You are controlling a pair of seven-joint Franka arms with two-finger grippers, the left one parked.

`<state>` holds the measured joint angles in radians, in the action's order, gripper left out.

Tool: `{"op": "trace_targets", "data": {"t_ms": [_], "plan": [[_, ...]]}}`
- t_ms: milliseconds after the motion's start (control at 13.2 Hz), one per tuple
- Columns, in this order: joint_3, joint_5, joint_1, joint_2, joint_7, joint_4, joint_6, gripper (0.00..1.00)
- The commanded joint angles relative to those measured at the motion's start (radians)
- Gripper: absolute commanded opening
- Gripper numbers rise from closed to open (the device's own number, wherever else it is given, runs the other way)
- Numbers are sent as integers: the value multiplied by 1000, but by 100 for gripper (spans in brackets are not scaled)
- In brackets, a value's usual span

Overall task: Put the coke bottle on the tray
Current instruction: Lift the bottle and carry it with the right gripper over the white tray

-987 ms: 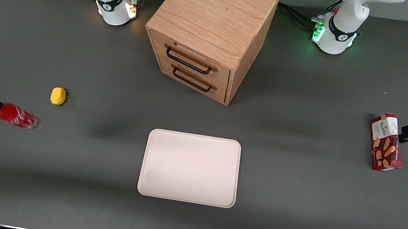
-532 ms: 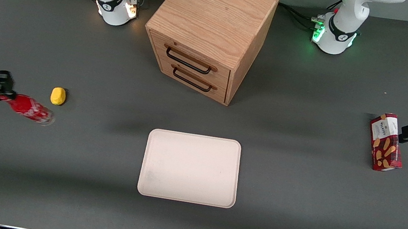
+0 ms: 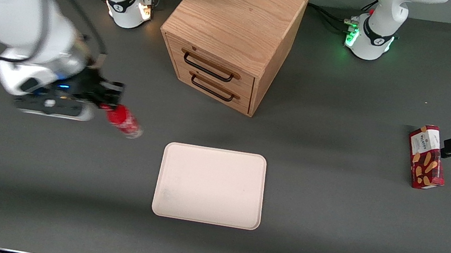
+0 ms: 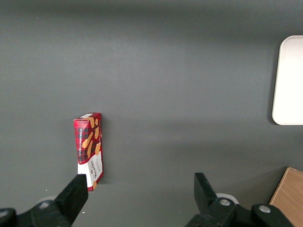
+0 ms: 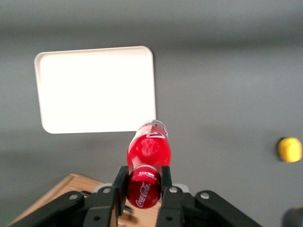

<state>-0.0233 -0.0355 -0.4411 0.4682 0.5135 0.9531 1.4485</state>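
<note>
My right gripper (image 3: 108, 102) is shut on the neck of the coke bottle (image 3: 124, 122), a small red bottle with a clear base. It holds the bottle tilted, base down, in the air above the table. In the right wrist view the fingers (image 5: 120, 185) clamp the bottle (image 5: 147, 151) just under its red cap, and the gripper (image 5: 142, 182) points at the table. The cream-white tray (image 3: 210, 185) lies flat near the front camera, off to the side of the bottle toward the parked arm's end. It also shows in the right wrist view (image 5: 94, 90).
A wooden drawer cabinet (image 3: 233, 32) with two black handles stands farther from the front camera than the tray. A yellow lemon (image 5: 289, 149) lies on the table. A red snack box (image 3: 426, 157) lies toward the parked arm's end.
My right arm has swung in from the table's edge toward the tray, carrying the bottle with it. It now covers the lemon in the front view.
</note>
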Motion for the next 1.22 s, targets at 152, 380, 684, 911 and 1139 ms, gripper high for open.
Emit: {"op": "trace_targets", "data": {"t_ms": [152,380,684,911,1139], "plan": [[20,12,-33,92,119,-105,62,0],[16,13,-24,157,109,-105,154,0],[8,16,-2,263,74,-100,257,0],[3,19,9,328,59,-91,308,0],[-12,19,13,380,45,-80,371,0]]}}
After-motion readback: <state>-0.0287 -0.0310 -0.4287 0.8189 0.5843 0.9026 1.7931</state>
